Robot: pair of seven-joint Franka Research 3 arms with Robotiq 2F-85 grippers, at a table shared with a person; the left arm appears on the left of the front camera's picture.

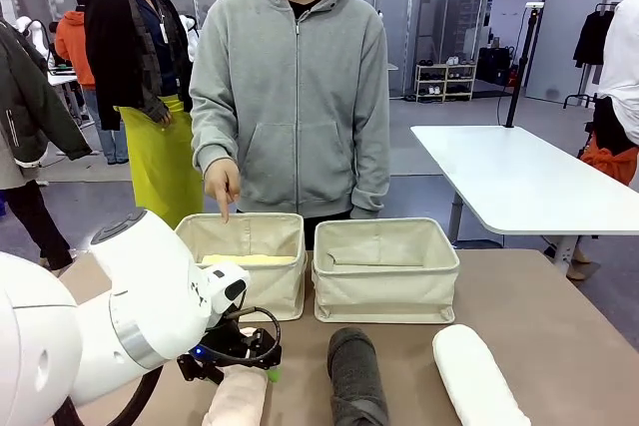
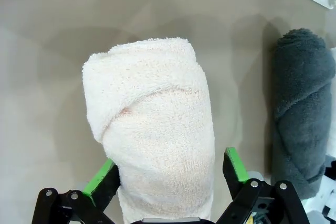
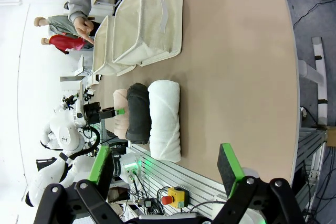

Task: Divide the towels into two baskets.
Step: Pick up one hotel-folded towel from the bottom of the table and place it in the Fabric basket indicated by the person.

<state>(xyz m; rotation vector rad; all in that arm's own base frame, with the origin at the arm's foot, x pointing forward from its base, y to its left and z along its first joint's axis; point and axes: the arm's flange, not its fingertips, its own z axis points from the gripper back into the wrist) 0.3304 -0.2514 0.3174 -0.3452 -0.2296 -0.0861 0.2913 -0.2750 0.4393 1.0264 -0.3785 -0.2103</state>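
Observation:
A cream towel (image 2: 152, 129) lies on the table between the green pads of my left gripper (image 2: 168, 169), whose jaws stand open on either side of the roll. From the front, that gripper (image 1: 240, 358) hovers over the cream towel (image 1: 238, 396) near the table's front edge. To its right lie a dark grey towel (image 1: 356, 376) and a white towel (image 1: 477, 378). Behind them stand two baskets; the left basket (image 1: 282, 288) holds a pale yellow towel (image 1: 250, 259), and the right basket (image 1: 384, 298) has no towel showing inside. My right gripper (image 3: 165, 165) hangs open high above the table, holding nothing.
A person in a grey hoodie stands at the far side, one hand (image 1: 222, 187) pointing down at the left basket. Bare tabletop (image 1: 559, 326) stretches to the right of the white towel. My left arm's white body (image 1: 120, 316) fills the front left corner.

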